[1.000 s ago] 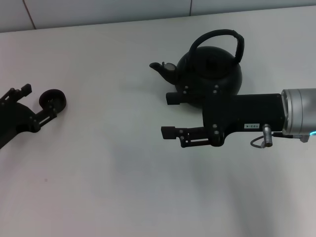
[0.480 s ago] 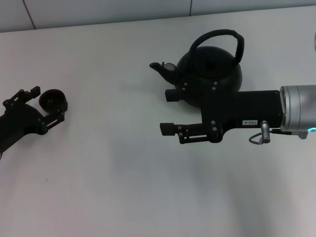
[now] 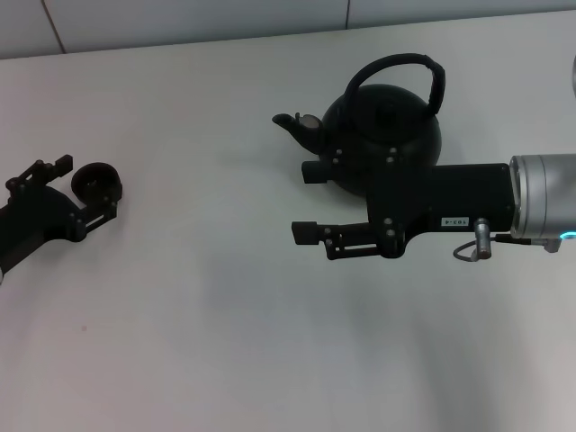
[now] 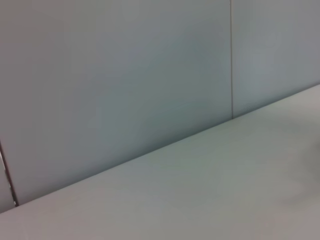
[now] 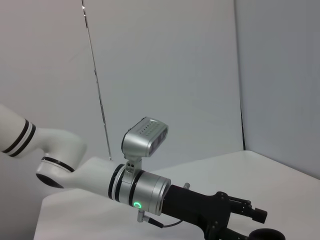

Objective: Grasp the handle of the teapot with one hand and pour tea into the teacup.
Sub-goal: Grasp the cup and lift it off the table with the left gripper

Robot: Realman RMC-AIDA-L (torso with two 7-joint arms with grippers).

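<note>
The matte-black teapot stands at the back right of the table, spout pointing left, with its arched hoop handle upright over the lid. My right gripper is open and empty, pointing left just in front of the teapot. Its far finger overlaps the pot's lower body in the head view, well below the handle. The tiny dark teacup sits at the far left. My left gripper is open, with one finger on each side of the cup. The right wrist view shows the left gripper and the cup. No tea shows.
The white table runs back to a pale wall. The left wrist view shows only the table top and the wall panels. The right arm's silver wrist enters from the right edge.
My left gripper slid forward so its fingers now flank the teacup. My right gripper shifted slightly back and left, closer to the teapot. Both arms have barely moved in the last half second.
</note>
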